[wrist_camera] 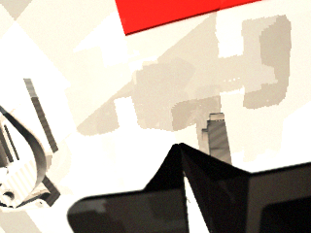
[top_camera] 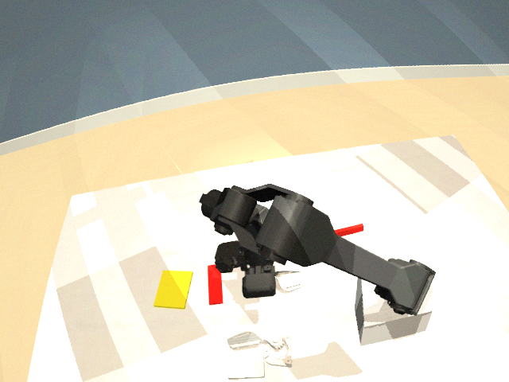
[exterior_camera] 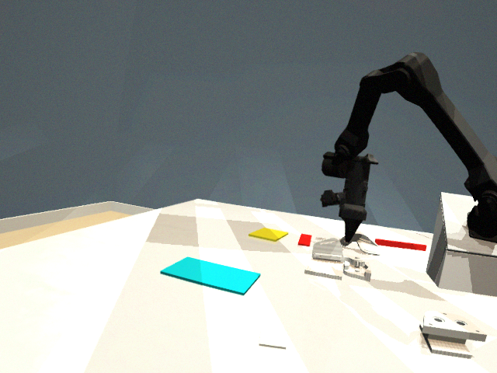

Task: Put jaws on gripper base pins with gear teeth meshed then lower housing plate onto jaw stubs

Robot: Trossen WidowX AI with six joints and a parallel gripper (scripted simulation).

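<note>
My gripper (exterior_camera: 348, 242) (wrist_camera: 178, 149) is shut and empty, pointing down; the top view does not show its tips. They are low beside a loose pale jaw (top_camera: 291, 283) (exterior_camera: 364, 242) (wrist_camera: 220, 142), partly hidden behind the gripper; contact cannot be told. The other jaw (top_camera: 244, 340) (exterior_camera: 327, 250) (wrist_camera: 38, 150) lies with its toothed end at the pale gripper base (top_camera: 283, 358) (exterior_camera: 362, 273); its fit on the pin is too small to judge. The housing plate (exterior_camera: 449, 329) with two round holes stands apart at the lower right in the exterior view.
A yellow plate (top_camera: 174, 287) (exterior_camera: 268, 234) and a red block (top_camera: 215, 286) (exterior_camera: 304, 239) (wrist_camera: 165, 15) lie beyond the jaws. A red bar (top_camera: 349, 230) (exterior_camera: 400, 244) lies behind the arm. The arm's grey box (top_camera: 396, 329) (exterior_camera: 465, 269) stands right. A cyan plate (exterior_camera: 210, 275) lies left.
</note>
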